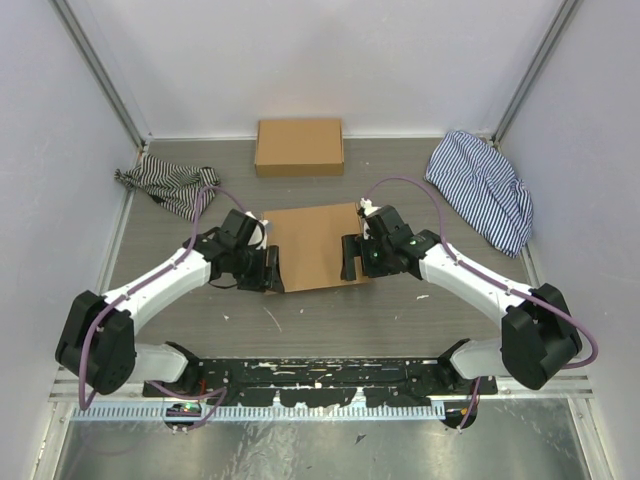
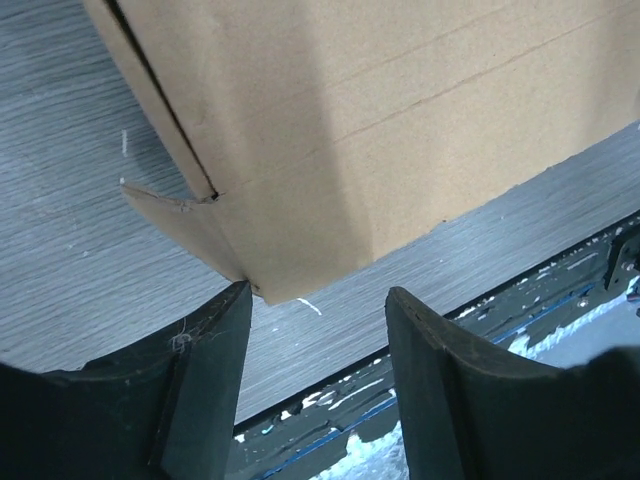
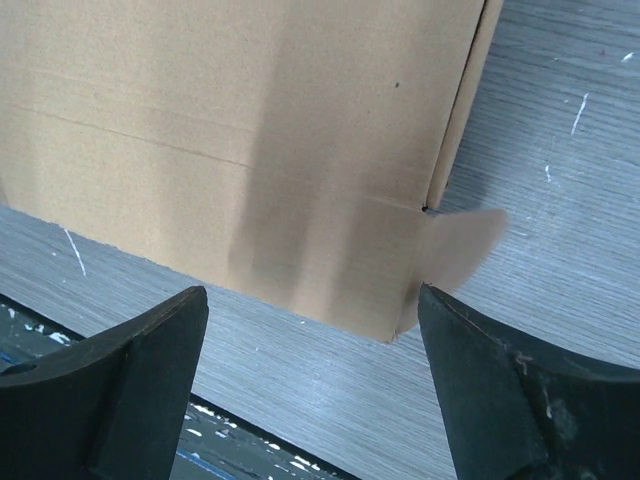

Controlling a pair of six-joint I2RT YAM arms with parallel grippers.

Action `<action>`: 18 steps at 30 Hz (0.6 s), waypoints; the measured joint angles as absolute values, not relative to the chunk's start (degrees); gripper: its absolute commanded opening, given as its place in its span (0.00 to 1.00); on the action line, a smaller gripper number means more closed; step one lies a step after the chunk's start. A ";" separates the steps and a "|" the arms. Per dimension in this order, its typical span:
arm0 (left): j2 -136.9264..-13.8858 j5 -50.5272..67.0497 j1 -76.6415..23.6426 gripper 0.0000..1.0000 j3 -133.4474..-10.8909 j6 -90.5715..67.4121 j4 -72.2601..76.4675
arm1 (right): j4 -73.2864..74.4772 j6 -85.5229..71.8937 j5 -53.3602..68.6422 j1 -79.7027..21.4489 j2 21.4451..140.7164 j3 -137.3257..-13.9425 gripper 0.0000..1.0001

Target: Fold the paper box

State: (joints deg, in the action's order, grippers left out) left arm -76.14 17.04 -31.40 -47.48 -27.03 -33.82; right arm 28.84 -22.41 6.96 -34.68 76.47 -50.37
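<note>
Top external view puts the paper box point(image 1: 315, 245) flat on the table point(image 1: 300, 325) between the two arms, its near edge toward their bases; the left gripper point(image 1: 272, 270) sits at the near-left corner and the right gripper point(image 1: 350, 258) at the near-right corner. Both wrist views show the jaws spread wide and holding nothing; in the left wrist view the left gripper point(image 2: 320, 295) has the corner of the paper box point(image 2: 400, 120) just at its fingertips, with a small tab point(image 2: 190, 225) jutting out beside one finger; in the right wrist view the right gripper point(image 3: 312, 295) frames the other corner of the paper box point(image 3: 220, 140) and its tab point(image 3: 460, 245). The likely trouble: a finger may catch only a tab and crumple it instead of lifting the flap; the light sheet may skid across the smooth table if one side pushes sooner than the other; uneven lifting could bend the card off its crease lines. By count: one paper box, one closed cardboard box point(image 1: 299, 147) at the far edge, two striped cloths, left point(image 1: 170, 187) and right point(image 1: 482, 190), and two grippers.
</note>
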 measured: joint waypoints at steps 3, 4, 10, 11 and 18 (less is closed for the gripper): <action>-75.88 14.46 -31.42 0.68 -47.48 -26.98 -34.94 | 28.93 -22.44 5.41 -34.72 76.47 -50.37 0.97; -75.61 13.45 -31.42 0.69 -47.48 -26.98 -35.42 | 28.99 -22.46 4.54 -34.74 76.49 -50.37 0.98; -71.13 6.44 -31.46 0.70 -47.48 -27.16 -37.63 | 28.99 -22.41 1.34 -34.76 76.64 -50.37 0.99; -70.57 5.67 -31.46 0.70 -47.48 -27.24 -37.56 | 28.88 -22.41 1.28 -34.76 76.84 -50.37 0.99; -72.69 5.37 -31.46 0.69 -47.46 -27.51 -34.74 | 27.70 -22.41 2.02 -34.76 78.59 -50.24 0.98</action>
State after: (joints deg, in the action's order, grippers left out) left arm -72.69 5.37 -31.46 -47.46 -27.51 -34.74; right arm 27.70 -22.41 2.02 -34.76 78.59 -50.24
